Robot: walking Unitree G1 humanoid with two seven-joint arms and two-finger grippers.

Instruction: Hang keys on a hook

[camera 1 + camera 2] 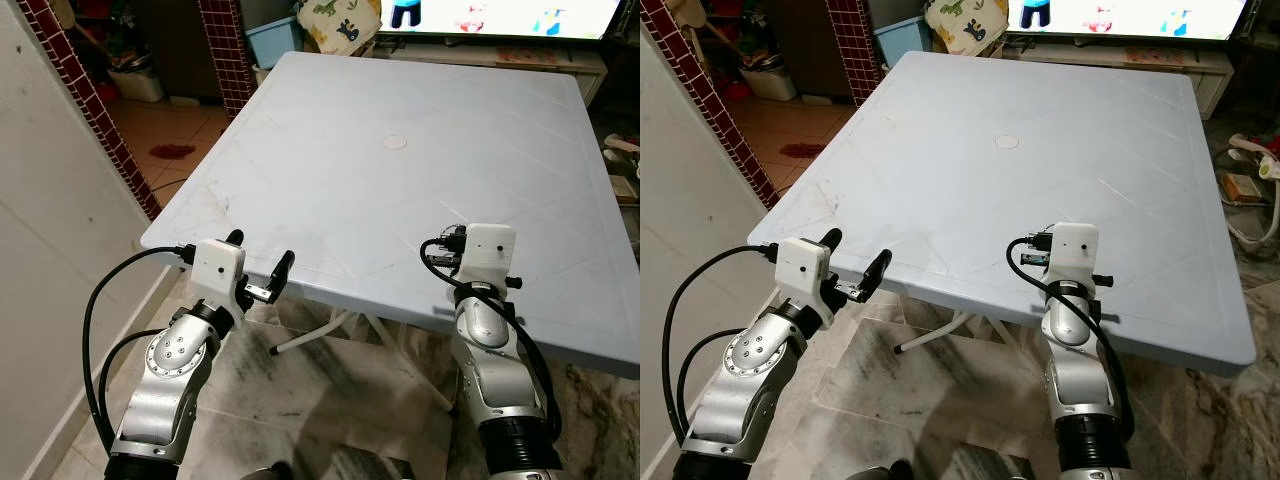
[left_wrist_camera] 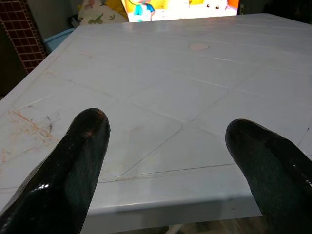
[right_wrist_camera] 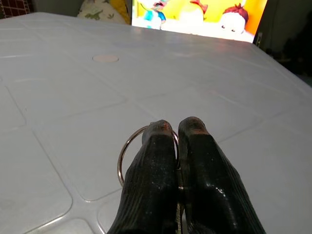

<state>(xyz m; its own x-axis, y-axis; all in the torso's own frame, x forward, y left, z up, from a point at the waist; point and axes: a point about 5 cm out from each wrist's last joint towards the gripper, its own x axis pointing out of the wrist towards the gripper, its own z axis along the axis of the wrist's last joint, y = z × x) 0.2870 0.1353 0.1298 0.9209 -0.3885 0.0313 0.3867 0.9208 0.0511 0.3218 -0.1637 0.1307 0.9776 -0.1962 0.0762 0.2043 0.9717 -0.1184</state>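
From the head we see our left gripper [image 1: 262, 264] spread wide just short of the table [image 1: 400, 200] edge. The left wrist view has bare tabletop ahead of both fingers [image 2: 83, 156]. In the right wrist view, our right gripper [image 3: 176, 130] pinches a key ring [image 3: 127, 146]; the keys themselves are probably hidden underneath.

One pale blue desk [image 1: 420, 190], one metal key ring [image 3: 127, 152], two grippers, four black fingers [image 2: 78, 161], one round cap [image 1: 396, 142] mid-desk.
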